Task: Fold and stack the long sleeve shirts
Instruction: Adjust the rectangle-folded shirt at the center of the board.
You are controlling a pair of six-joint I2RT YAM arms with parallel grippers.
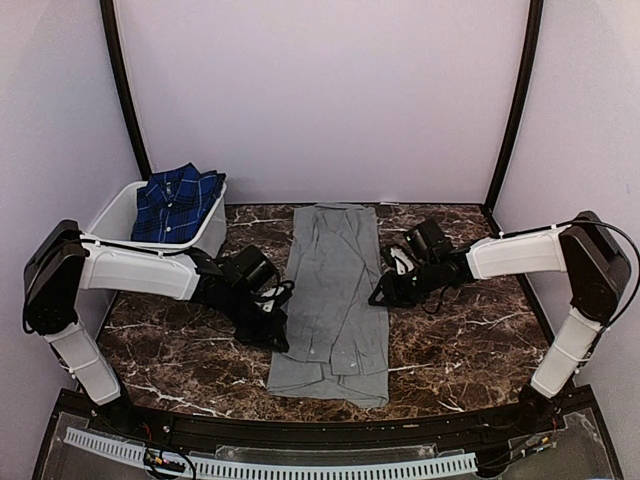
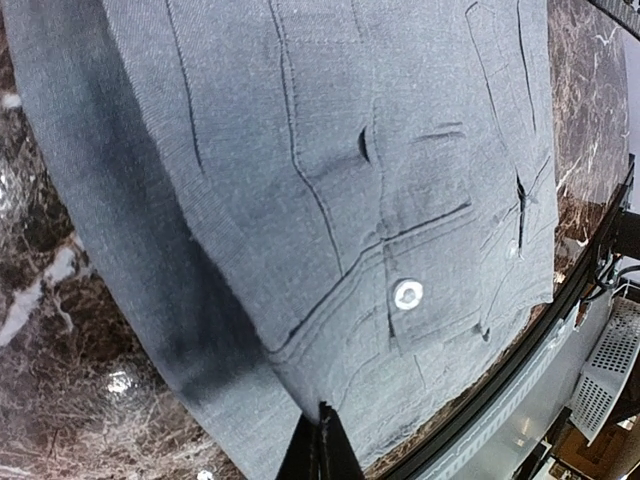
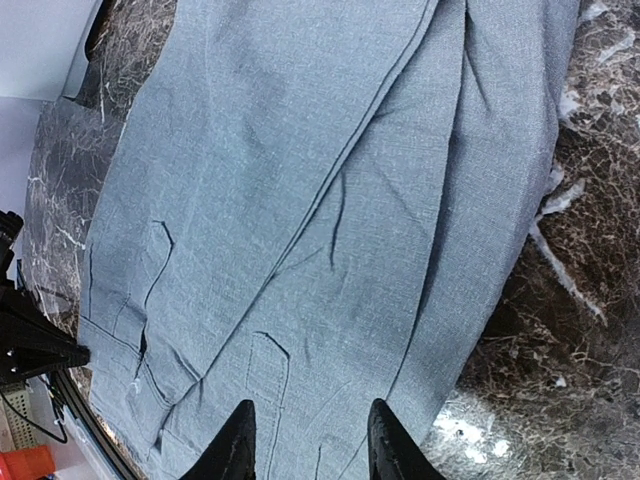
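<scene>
Left gripper (image 1: 279, 333) is pinching shut on the left edge of the plain mid-grey button-up cloth shirt (image 1: 335, 265), lying narrowed lengthwise on the dark marble table (image 1: 470, 340), while the right gripper (image 3: 310, 440) is hovering part-open over the opposite edge, seemingly readying a matched lift.

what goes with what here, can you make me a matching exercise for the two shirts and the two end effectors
Things:
1. grey shirt
2. plaid shirt
3. left end effector
4. right end effector

States:
a. in the white tub
b. open, over grey cloth
c. laid out lengthwise on the marble table
d. shut on the edge of the grey cloth

Pairs: 1-c, 2-a, 3-d, 4-b
</scene>
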